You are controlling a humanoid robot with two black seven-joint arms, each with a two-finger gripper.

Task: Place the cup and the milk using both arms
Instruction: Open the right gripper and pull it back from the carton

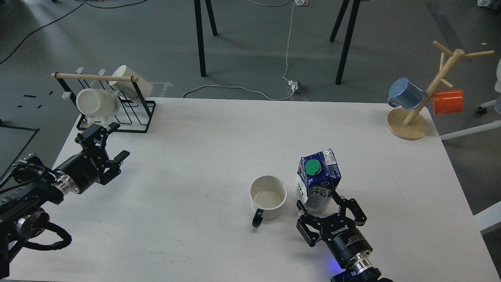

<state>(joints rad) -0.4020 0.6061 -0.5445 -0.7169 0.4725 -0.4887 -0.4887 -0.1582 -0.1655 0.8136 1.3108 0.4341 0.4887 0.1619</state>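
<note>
The cup [268, 197], cream-white with a black loop handle toward me, stands upright on the white table [219, 129] near the front centre. The milk [319, 176], a dark-blue and white carton with a green cap, stands upright just right of the cup. My right gripper [319, 202] is open; its fingers flank the carton's lower part from the near side with a small gap on each side. My left gripper [117, 140] is open and empty at the table's left side, just in front of the black wire rack.
A black wire rack [117, 113] with a wooden bar holds two cream mugs at the back left. A wooden mug tree [407, 125] with a blue mug [407, 93] and an orange mug [448, 102] stands at the back right corner.
</note>
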